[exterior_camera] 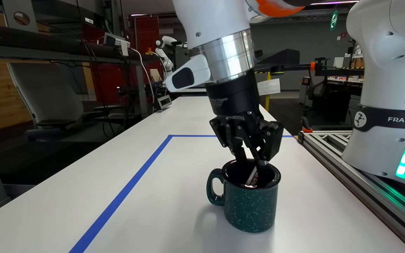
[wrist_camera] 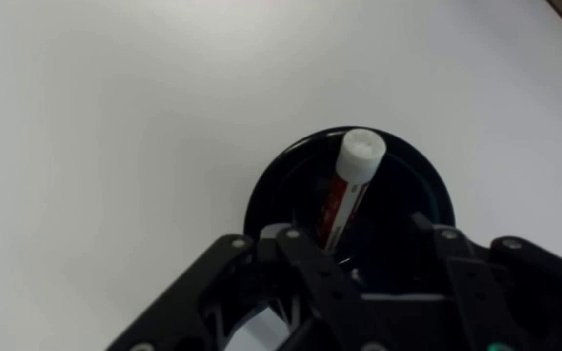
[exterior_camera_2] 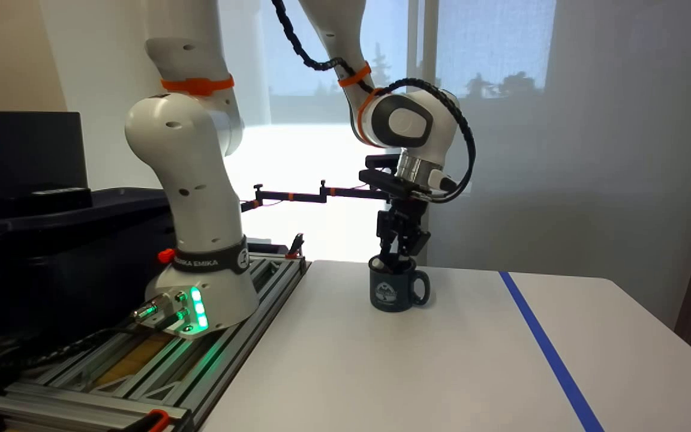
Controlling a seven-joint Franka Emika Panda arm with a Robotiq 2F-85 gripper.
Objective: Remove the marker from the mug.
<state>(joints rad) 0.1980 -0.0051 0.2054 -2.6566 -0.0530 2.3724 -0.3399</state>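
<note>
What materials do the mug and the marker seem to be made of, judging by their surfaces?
The mug: glazed ceramic or enamelled metal, I cannot tell which; the finish looks glossy, with pale speckles on green and highlights along the dark rim. The marker: probably plastic, with a smooth, dull white end and a printed red-and-white body.

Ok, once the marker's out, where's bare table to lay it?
Bare: the table between the mug, on its handle side, and the tape; also between mug and rail. Crowded: the mug's mouth, where gripper and marker share the opening.
</note>
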